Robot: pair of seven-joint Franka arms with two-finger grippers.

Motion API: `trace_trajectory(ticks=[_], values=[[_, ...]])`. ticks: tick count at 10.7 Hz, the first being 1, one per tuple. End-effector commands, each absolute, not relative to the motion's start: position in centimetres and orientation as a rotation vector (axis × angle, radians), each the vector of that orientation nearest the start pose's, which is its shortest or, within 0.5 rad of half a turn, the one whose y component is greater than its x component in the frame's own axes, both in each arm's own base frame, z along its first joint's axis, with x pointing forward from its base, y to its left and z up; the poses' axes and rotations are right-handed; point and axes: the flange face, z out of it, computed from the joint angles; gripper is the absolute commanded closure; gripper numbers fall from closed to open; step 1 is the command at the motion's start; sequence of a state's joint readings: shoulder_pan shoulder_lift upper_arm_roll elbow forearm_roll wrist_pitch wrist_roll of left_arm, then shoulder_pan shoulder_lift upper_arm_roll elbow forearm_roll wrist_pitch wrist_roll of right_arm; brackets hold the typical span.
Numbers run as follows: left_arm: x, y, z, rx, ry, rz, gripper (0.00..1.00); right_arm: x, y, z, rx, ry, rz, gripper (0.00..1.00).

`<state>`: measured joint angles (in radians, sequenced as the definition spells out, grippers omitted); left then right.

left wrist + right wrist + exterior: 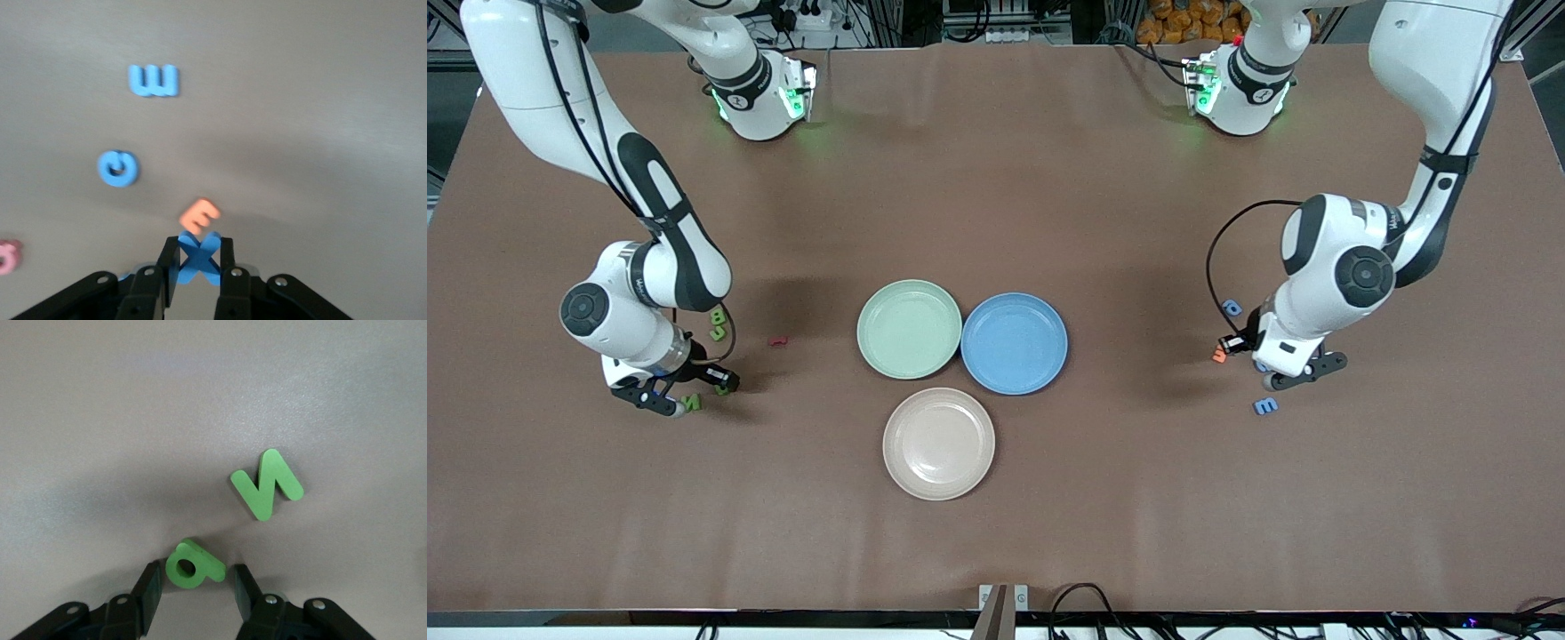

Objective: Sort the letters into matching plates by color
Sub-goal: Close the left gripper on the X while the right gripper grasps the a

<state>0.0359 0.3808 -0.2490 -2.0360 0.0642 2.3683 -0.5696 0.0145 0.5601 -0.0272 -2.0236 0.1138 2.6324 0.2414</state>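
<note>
Left claw point(199, 267) is clamped on the blue X point(198, 257), raised over the table at the left arm's end, beside the orange E point(200, 215). Right claw point(197, 590) I see half open around a green letter with a ring point(192, 565), not pinching it; the green N point(267, 484) lies near. Both the green plate point(909, 329) and the blue plate point(1014, 343) sit touching at the table's middle.

Bare table point(996, 178) above three plates point(909, 329); letters point(1265, 406) seemingly crowd both ends

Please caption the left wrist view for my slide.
Left gripper shut on a blue X, with an orange E lying just ahead.
</note>
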Motion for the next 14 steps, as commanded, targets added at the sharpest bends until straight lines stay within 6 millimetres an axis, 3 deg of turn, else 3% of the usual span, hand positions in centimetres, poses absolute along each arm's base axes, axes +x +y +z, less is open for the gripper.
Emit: trace_trajectory(ticks=[1, 7, 11, 14], values=[[58.8, -17.9, 26.1, -3.114, -0.606, 0.064, 1.00, 60.2, -1.2, 17.1, -3.050, 0.518, -0.093, 0.47], [59.5, -24.6, 27.2, -3.130, -0.704, 0.009, 1.00, 60.2, -1.4, 17.1, -3.061, 0.501, -0.105, 0.64], [58.4, -29.1, 27.2, -3.138, -0.704, 0.010, 1.00, 60.3, -1.3, 17.1, -3.064, 0.495, -0.107, 0.65], [56.7, -33.0, 27.5, -3.142, -0.713, 0.008, 1.00, 60.5, -0.8, 19.0, -3.056, 0.494, -0.115, 0.65]])
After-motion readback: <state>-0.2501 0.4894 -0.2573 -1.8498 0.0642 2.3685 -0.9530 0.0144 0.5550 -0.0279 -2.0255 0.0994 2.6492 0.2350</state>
